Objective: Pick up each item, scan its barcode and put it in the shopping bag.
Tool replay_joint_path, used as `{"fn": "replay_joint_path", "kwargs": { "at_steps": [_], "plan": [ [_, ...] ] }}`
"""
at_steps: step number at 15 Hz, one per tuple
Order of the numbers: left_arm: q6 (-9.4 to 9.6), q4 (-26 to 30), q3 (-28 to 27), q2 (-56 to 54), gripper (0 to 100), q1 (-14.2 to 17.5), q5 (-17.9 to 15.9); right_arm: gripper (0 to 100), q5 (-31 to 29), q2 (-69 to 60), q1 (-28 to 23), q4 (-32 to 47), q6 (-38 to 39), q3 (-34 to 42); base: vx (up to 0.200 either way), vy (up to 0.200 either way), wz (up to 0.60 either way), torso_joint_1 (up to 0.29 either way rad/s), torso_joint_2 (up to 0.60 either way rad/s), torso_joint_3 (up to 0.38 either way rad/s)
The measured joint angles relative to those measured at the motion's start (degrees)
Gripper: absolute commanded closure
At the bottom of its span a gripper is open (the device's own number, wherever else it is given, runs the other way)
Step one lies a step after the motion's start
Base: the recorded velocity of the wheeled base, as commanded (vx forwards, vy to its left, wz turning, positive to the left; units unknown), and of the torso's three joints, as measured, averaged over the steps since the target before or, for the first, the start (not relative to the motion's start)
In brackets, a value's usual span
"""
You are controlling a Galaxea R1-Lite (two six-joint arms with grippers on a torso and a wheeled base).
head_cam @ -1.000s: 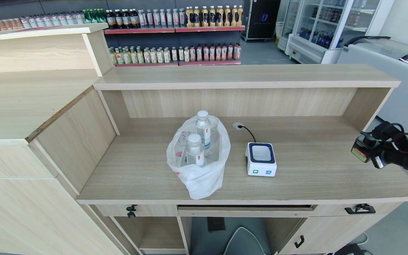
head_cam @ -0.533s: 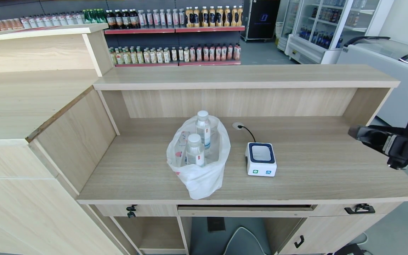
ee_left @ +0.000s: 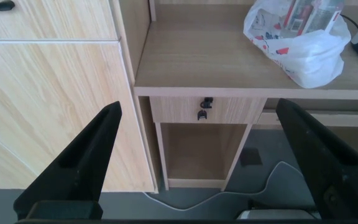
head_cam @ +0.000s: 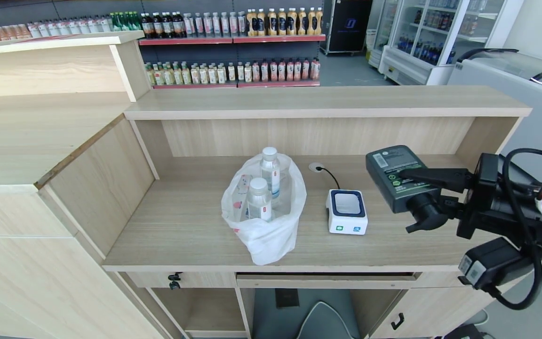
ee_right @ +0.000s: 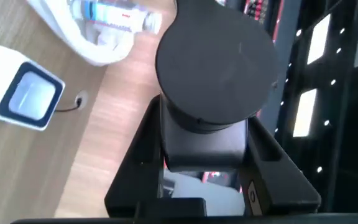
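Note:
My right gripper (head_cam: 408, 201) is shut on a dark canister (head_cam: 395, 176), held in the air just right of the white barcode scanner (head_cam: 346, 212). The canister's labelled end with a barcode faces up and toward me. In the right wrist view the canister (ee_right: 216, 68) sits between the fingers (ee_right: 135, 174), with the scanner (ee_right: 23, 96) at the upper left. A white shopping bag (head_cam: 266, 235) stands left of the scanner with two clear bottles (head_cam: 269, 176) upright inside. My left gripper (ee_left: 199, 109) hangs open, low and left of the counter front; the bag (ee_left: 303, 43) lies beyond it.
The wooden counter (head_cam: 417, 245) has a raised back shelf and a side wall on the right. A black cable (head_cam: 330, 176) runs from the scanner to a hole in the top. A small keyed drawer (ee_left: 204, 111) sits under the counter's left end.
My right arm has swung in from the right edge to over the counter, and the dark canister now shows in its gripper beside the scanner. Bag, bottles and scanner have not moved.

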Motion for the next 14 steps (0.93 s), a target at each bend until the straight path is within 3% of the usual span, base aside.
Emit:
{"fn": "replay_joint_path", "kwargs": {
  "at_steps": [9, 12, 14],
  "plan": [
    [0.0, 0.0, 0.0, 0.0, 0, 0.0, 0.0, 100, 0.0, -6.1, 19.8, -2.1, -13.7, 2.9, 0.0, 0.0, 0.0, 0.0, 0.0, 0.0],
    [0.0, 0.0, 0.0, 0.0, 0, 0.0, 0.0, 100, 1.2, -5.3, 23.0, -10.5, -13.0, 3.0, 0.0, 0.0, 0.0, 0.0, 0.0, 0.0],
    [0.02, 0.0, 0.0, 0.0, 0, 0.0, 0.0, 100, 4.6, -4.9, 23.5, -11.9, -12.9, 4.1, 0.0, 0.0, 0.0, 0.0, 0.0, 0.0]
  ]
}}
